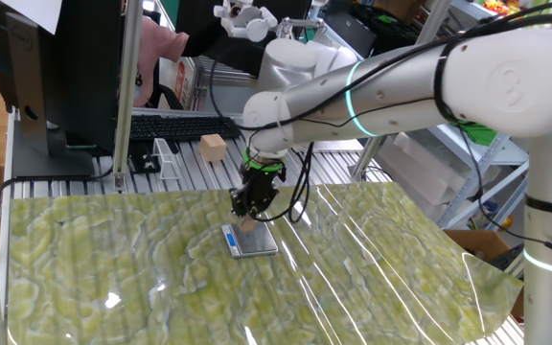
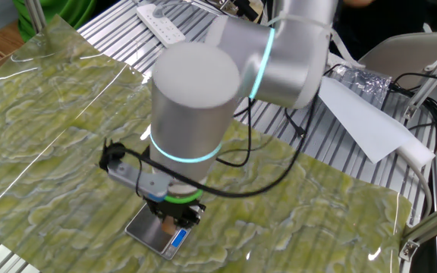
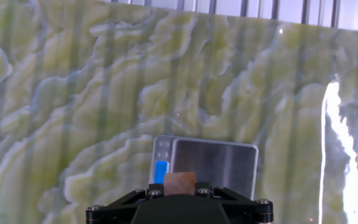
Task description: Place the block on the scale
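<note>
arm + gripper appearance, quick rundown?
The arm is glossy white-silver with rounded links and glowing teal rings at the joints. Black cables run loosely along it. The gripper is small and black, under a green collar, with a grey box beside it.

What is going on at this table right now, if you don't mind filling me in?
A single robot arm is carrying out a weighing setup. Its gripper points straight down and is shut on the block, a tiny tan wooden cube. It is positioned right over the scale, a small flat pocket scale lying on the green patterned mat. Whether the block already touches the plate cannot be told, but it has not been released. A larger pale wooden cube sits untouched behind the mat.
</note>
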{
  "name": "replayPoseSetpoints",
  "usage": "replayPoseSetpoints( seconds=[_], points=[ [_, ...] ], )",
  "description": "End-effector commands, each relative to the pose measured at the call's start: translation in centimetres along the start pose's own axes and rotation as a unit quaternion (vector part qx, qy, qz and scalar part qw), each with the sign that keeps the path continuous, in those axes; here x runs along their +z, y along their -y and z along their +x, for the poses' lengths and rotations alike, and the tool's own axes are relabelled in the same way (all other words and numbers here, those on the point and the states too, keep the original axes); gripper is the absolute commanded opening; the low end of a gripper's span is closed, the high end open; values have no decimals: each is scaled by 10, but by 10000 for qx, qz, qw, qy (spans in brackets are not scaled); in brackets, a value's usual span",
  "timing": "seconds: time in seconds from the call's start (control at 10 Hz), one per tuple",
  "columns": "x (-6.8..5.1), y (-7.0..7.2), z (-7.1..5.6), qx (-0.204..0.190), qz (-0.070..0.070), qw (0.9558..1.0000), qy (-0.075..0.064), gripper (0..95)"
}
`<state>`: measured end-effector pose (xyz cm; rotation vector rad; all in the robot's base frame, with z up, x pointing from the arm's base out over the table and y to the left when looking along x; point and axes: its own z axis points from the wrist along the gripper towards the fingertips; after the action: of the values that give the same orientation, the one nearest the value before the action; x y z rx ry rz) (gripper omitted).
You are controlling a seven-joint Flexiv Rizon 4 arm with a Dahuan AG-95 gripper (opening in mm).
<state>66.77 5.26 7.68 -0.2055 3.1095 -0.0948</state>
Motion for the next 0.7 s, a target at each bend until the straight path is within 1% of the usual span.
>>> replayPoseSetpoints(
  seconds=[0.1,0.2,0.3,0.4,0.7],
  points=[
    [2,3,-3,57,-152,9999,0,0],
    [2,5,-2,67,-268,9996,12,0],
    [2,7,0,12,-232,9997,12,0],
    [2,8,1,-2,-249,9997,15,0],
    [10,21,4,-111,-258,9996,38,0]
  ],
)
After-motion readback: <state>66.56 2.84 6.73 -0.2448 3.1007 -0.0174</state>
